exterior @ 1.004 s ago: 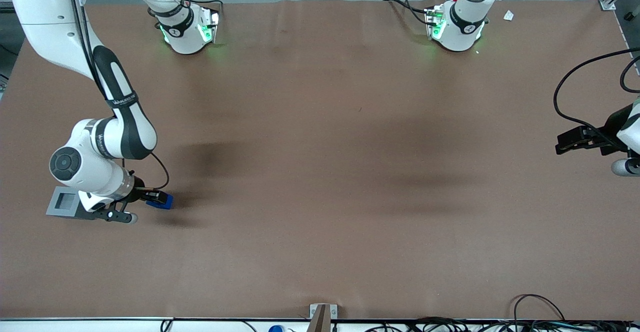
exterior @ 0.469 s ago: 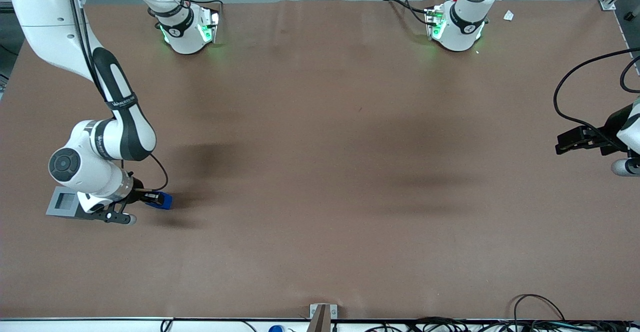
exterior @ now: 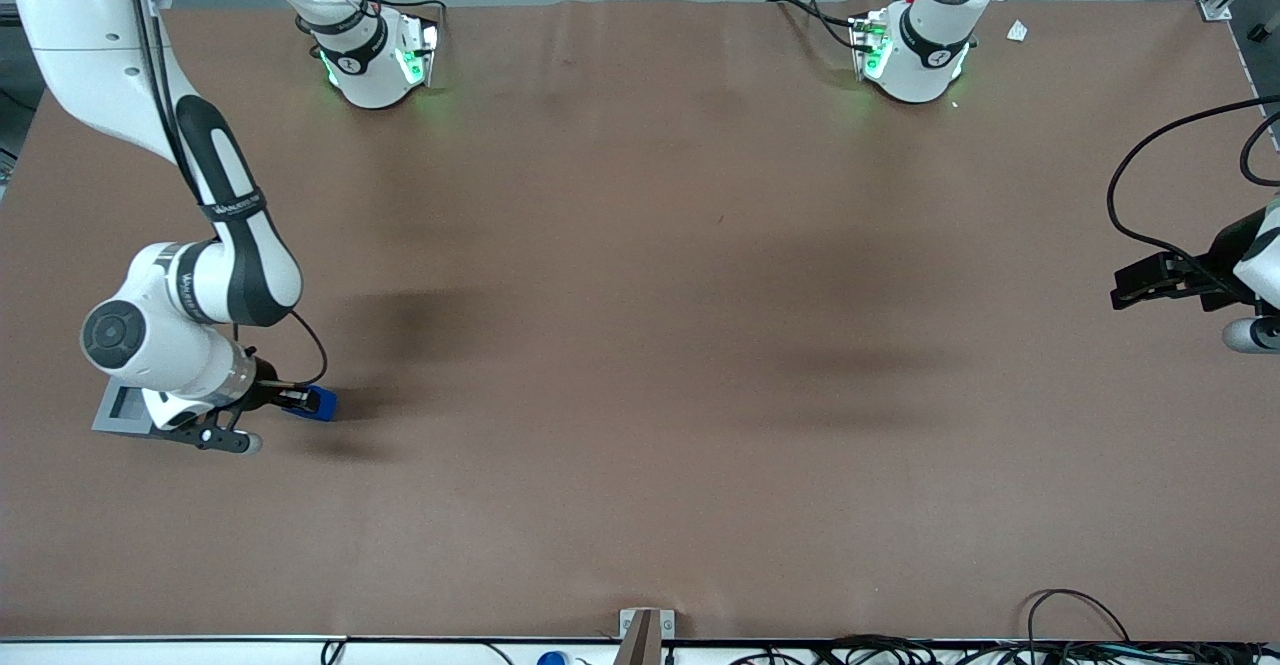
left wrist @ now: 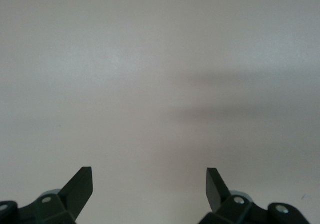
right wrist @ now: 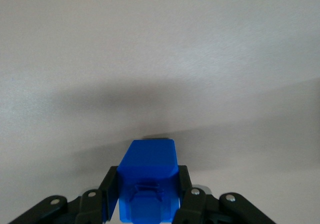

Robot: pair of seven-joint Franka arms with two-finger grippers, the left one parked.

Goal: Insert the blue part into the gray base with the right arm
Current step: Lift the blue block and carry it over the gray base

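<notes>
gripper (exterior: pixel 300 402): lower left of the frame, clamped on the block
blue block (right wrist: pixel 146 186): pinched between the fingers
gray box (exterior: pixel 118 408): just beside

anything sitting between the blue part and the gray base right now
Nothing visible does. The gripper has its jaws shut on the blue part, held beside the gray base. Only the right arm overlaps the base's nearer end in the front view; bare table lies around them.
</notes>
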